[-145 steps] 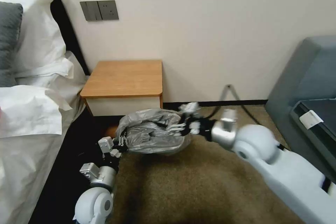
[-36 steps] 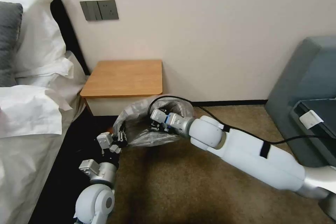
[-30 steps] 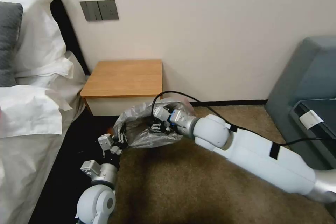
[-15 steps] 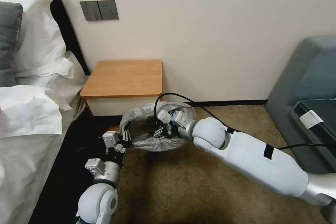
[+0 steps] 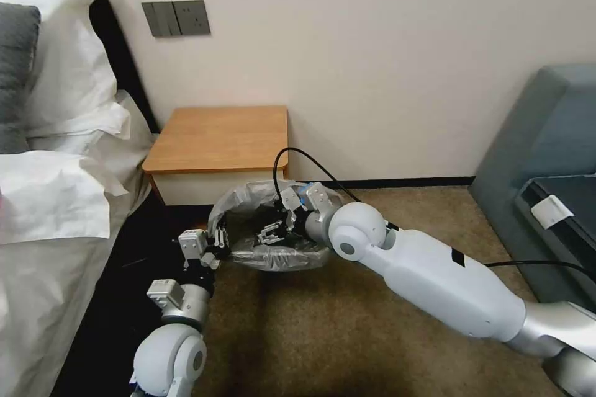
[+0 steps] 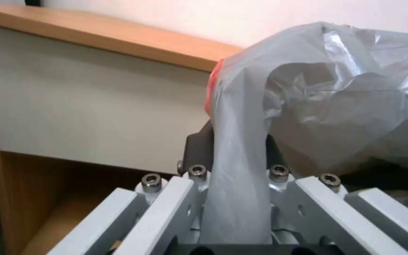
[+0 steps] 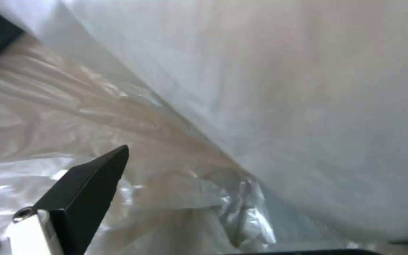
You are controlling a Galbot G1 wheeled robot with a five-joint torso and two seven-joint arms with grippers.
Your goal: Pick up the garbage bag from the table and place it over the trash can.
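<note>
The grey crinkled garbage bag (image 5: pixel 248 205) hangs open low over the carpet, in front of the table (image 5: pixel 217 136). My left gripper (image 5: pixel 217 243) is shut on the bag's near-left edge. In the left wrist view a strip of the garbage bag (image 6: pixel 242 117) with a red edge runs down between the closed pads of the left gripper (image 6: pixel 234 152), with the table (image 6: pixel 95 102) behind. My right gripper (image 5: pixel 275 232) reaches inside the bag's mouth, open. In the right wrist view one dark finger (image 7: pixel 86 191) stands against the garbage bag (image 7: pixel 270 106). The trash can is hidden.
A bed (image 5: pixel 56 198) with white sheets and pillows fills the left side. A grey sofa (image 5: pixel 546 136) stands at the right. The wall runs just behind the table. A black cable (image 5: pixel 310 164) loops over my right wrist. Open brown carpet (image 5: pixel 323 335) lies in front.
My right arm has swung its elbow inward and pushed its gripper further left inside the bag. The bag's mouth has spread wider and risen a little. The left gripper has kept its hold.
</note>
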